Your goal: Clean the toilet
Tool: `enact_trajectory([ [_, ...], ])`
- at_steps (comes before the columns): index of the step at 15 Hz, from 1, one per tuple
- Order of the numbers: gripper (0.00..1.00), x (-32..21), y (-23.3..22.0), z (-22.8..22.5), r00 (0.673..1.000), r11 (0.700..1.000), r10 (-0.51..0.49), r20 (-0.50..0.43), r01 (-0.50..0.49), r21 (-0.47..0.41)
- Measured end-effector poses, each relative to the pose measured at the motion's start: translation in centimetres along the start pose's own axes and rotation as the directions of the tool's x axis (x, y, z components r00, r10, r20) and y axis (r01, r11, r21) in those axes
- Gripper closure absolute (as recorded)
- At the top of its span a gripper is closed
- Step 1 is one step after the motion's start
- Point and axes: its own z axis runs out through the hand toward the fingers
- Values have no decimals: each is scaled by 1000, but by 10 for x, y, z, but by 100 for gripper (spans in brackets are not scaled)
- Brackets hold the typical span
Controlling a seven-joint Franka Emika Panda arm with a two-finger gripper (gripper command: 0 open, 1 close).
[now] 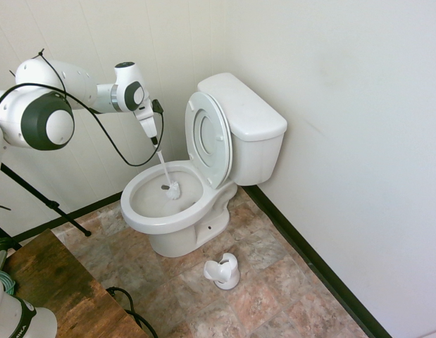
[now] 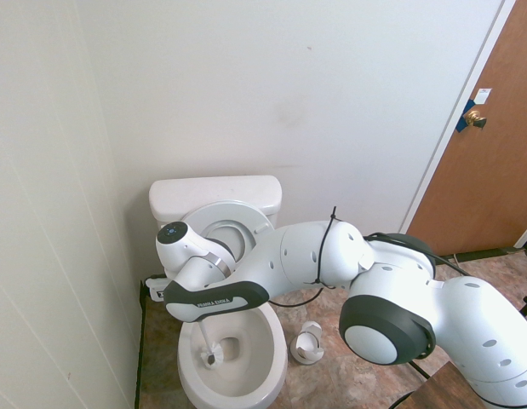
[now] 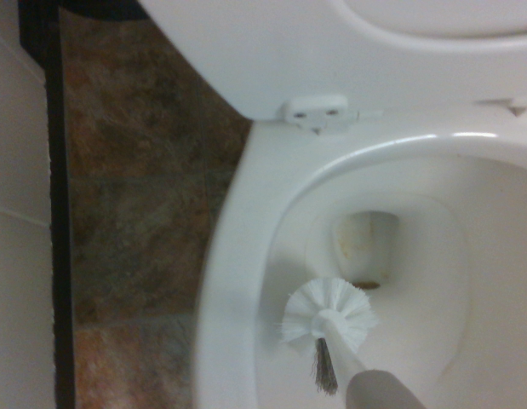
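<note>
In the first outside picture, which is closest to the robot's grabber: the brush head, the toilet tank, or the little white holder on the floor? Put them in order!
From the gripper:
1. Brush head, just below it, inside the toilet bowl.
2. Tank, off to the side against the wall.
3. Brush holder, down on the floor in front of the toilet.

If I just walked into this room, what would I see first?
Probably the big white toilet in the corner, its seat and lid tipped up against the tank. Over it, the gripper holds a white toilet brush, its bristly head down inside the bowl. On the tiled floor in front of the toilet stands the small white brush holder, empty.
</note>
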Motion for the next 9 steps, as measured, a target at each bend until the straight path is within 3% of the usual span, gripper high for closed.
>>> enact_trajectory([
  [6, 100, 30, 54, -5, 1000, 997, 8, -22, -9, -74],
  [9, 100, 85, 70, -3, 998, 995, 54, -30, -56, -87],
])
